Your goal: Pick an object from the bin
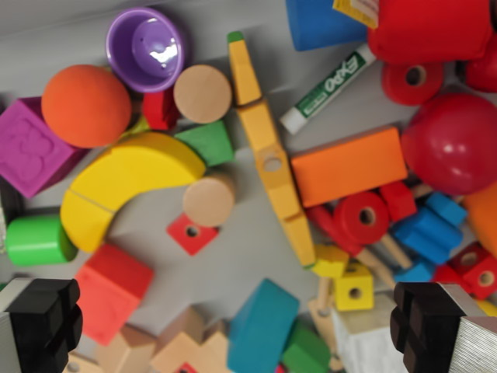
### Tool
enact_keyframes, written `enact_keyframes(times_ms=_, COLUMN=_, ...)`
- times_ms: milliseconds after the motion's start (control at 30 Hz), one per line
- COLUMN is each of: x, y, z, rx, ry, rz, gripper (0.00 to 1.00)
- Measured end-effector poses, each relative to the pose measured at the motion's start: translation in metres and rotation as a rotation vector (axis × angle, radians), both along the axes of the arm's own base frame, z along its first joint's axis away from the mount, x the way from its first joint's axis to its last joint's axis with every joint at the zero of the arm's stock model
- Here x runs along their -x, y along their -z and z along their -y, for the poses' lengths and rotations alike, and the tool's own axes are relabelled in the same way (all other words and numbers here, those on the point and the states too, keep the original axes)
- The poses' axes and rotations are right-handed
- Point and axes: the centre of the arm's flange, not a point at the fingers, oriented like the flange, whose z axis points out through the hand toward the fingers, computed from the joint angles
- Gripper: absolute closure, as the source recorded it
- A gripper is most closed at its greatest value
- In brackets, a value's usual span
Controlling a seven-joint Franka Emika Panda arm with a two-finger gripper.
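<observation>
The wrist view looks straight down into a grey bin (241, 249) strewn with toys. A yellow arch block (124, 183) lies left of centre, an orange ball (85, 105) above it, a purple cup (146, 48) at the top. A long yellow jointed piece (268, 155) runs down the middle beside an orange rectangular block (349, 165). My gripper (237, 326) is open, its black fingertips (43, 318) at the bottom corners, wide apart, holding nothing. Between them lie a blue block (262, 326) and a red cube (110, 291).
A green marker (330, 87) lies at the top. A red ball (454, 144), red wheels (411, 78) and blue pieces (427, 233) crowd the right. A purple cube (29, 146) and green cylinder (37, 239) sit at the left edge. Two wooden cylinders (203, 93) stand near centre.
</observation>
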Motion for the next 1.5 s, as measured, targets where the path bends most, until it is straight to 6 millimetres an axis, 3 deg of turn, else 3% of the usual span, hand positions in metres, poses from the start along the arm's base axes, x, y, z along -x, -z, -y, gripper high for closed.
enact_keyframes(times_ms=1500, x=0.023, y=0.152, z=-0.081, rx=-0.016, ry=0.321, rz=-0.048, gripper=0.00)
